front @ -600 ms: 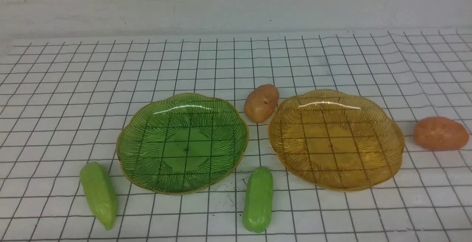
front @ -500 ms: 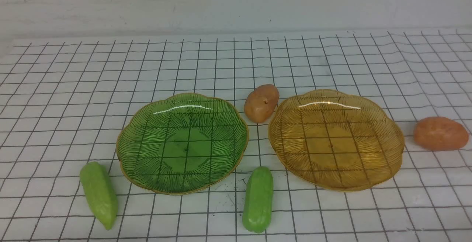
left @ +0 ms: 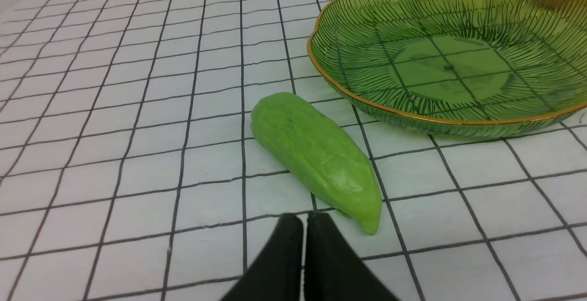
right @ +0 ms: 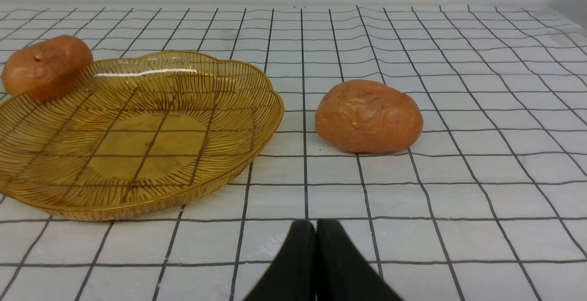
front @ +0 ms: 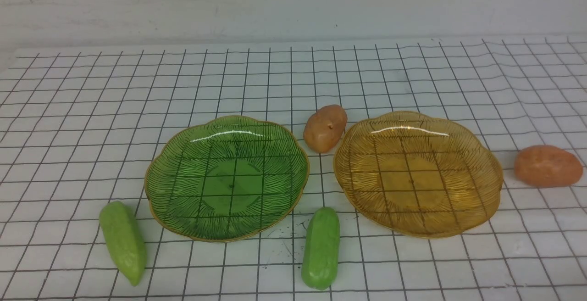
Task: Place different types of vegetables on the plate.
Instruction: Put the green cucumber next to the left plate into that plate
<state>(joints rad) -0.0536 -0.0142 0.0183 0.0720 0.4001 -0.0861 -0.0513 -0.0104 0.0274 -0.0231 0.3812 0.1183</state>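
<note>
Seemingly staged for sorting, the pointed cucumber [front: 123, 242] and blunt cucumber [front: 321, 248] are laid at the green plate's [front: 174, 154] 8 and 4 o'clock, the paler potato [front: 324, 128] and redder potato [front: 548, 166] at the amber plate's [front: 477, 172] 10 and 3, with the left tool [left: 303, 220] and right tool [right: 315, 225] pressed together, empty.

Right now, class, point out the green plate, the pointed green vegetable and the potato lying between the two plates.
green plate [front: 229, 186], front view, its bare flat centre.
pointed green vegetable [front: 123, 241], front view, middle of its body.
potato between the plates [front: 324, 128], front view, middle of its upper side.
</note>
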